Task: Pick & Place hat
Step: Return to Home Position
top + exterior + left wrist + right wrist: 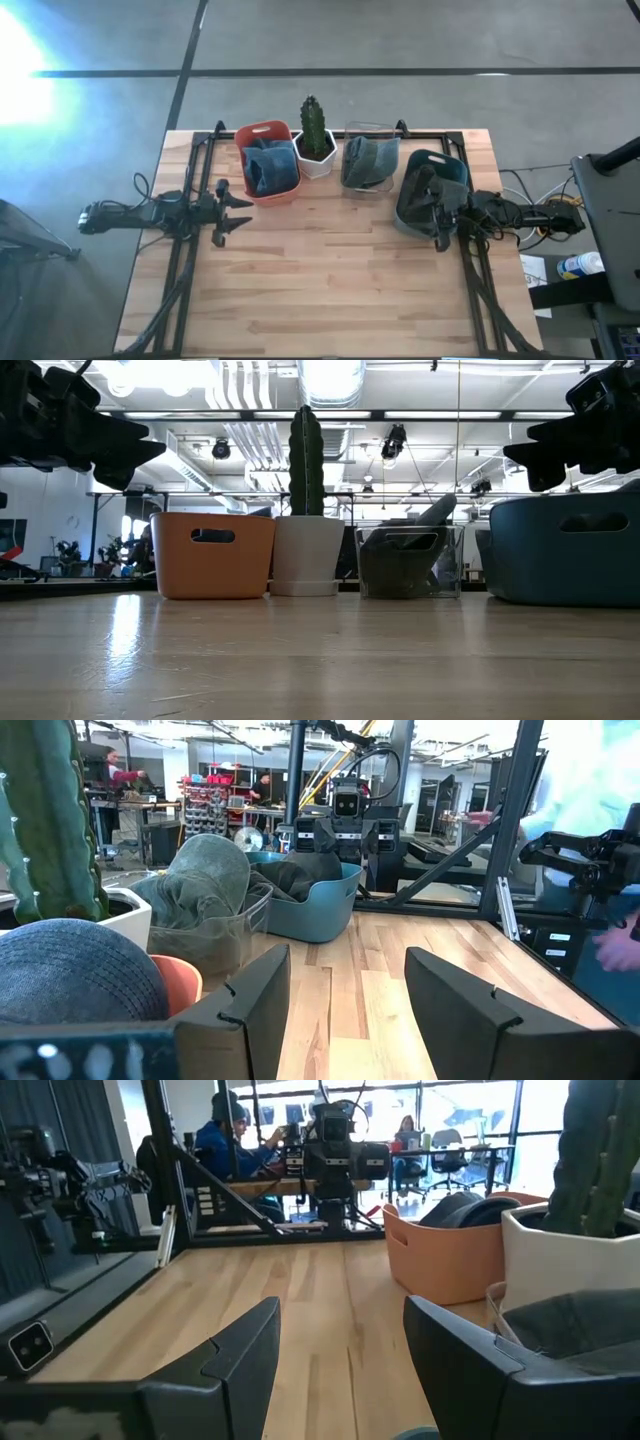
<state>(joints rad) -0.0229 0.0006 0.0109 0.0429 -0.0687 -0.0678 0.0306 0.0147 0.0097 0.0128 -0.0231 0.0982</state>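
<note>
**Status.** The dark blue cap (270, 168) lies inside the orange bin (262, 130). The gray cap (368, 160) lies inside the transparent bin (371, 127). A cactus (313, 118) in a white pot (320, 160) stands between the two bins. A teal bin (452, 166) holding dark fabric stands at the right end of the row. No cap lies on the open tabletop (330, 280), so the placing work appears complete.

**Left arm.** The left pincer (232, 210) hangs above the tabletop, near the orange bin on the side away from the cactus. The left wrist view shows its fingers (255, 995) spread apart with nothing between them.

**Right arm.** The right pincer (438, 215) hangs over the front edge of the teal bin. In the low view it sits higher than the bin rim. Its fingers (245, 1350) are spread apart and empty.

**Procedure for the return to home.**
1. Keep both pincers empty. Confirm that no fabric trails from either one.
2. Hold the right arm at its present height or higher while drawing it back. The teal bin wall is the likeliest thing to be clipped.
3. Draw the left arm back away from the orange bin.
4. Move slowly. A knocked bin could spill a cap.
</note>
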